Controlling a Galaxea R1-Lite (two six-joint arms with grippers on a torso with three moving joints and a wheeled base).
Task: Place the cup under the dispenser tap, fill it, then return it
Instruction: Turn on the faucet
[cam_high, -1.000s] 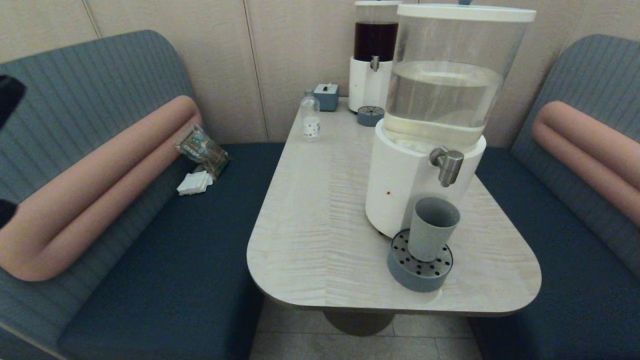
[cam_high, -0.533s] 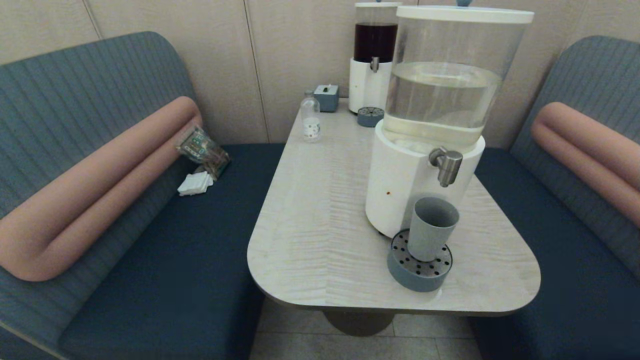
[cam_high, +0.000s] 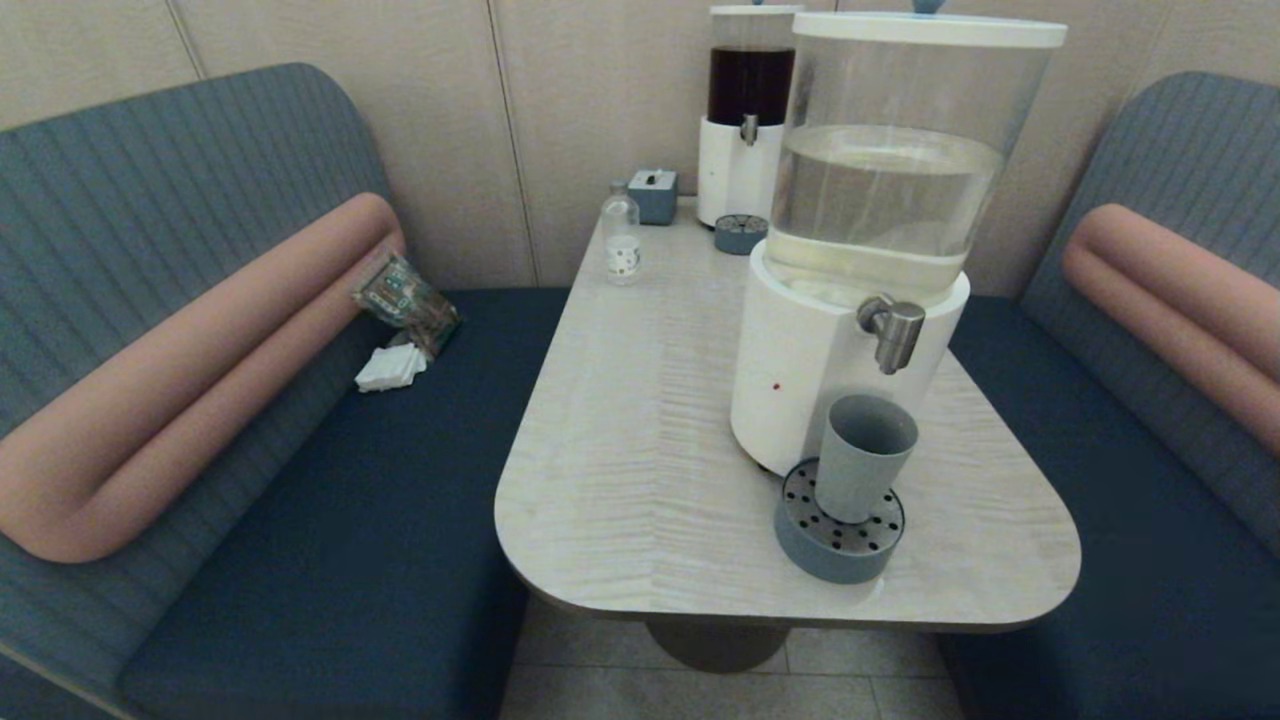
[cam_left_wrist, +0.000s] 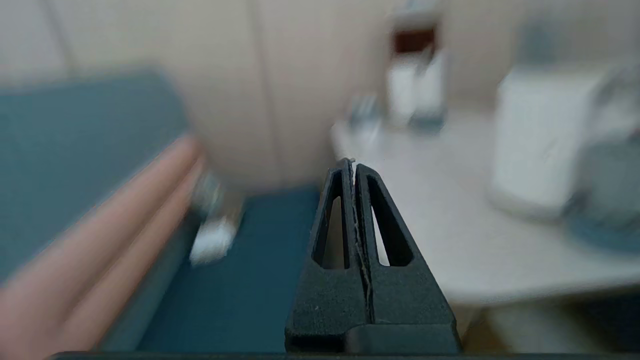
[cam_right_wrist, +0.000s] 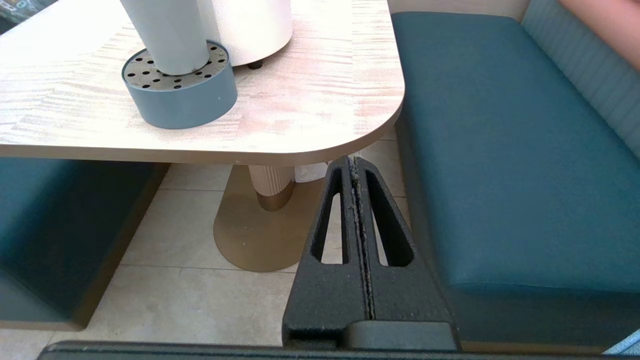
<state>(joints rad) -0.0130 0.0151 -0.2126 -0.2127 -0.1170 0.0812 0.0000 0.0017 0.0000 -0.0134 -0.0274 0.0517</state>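
Observation:
The grey-blue cup (cam_high: 862, 456) stands upright on the round perforated drip tray (cam_high: 838, 543), just below the brushed-steel dispenser tap (cam_high: 893, 331) of the big white-based dispenser (cam_high: 850, 250). In the right wrist view the cup (cam_right_wrist: 167, 35) and tray (cam_right_wrist: 180, 97) show at the table's near corner. My left gripper (cam_left_wrist: 353, 165) is shut and empty, off the table's left side above the bench. My right gripper (cam_right_wrist: 354, 162) is shut and empty, low beside the table's front right corner. Neither gripper shows in the head view.
A smaller dark-liquid dispenser (cam_high: 748, 110) with its own small tray (cam_high: 741, 232), a clear bottle (cam_high: 621, 236) and a blue box (cam_high: 654, 193) stand at the table's far end. Benches flank the table (cam_high: 640, 430); a packet (cam_high: 405, 298) and napkins (cam_high: 389, 367) lie on the left bench.
A dark part of my left arm at the head view's left edge one second ago has gone out of view. The cup and tray have not moved.

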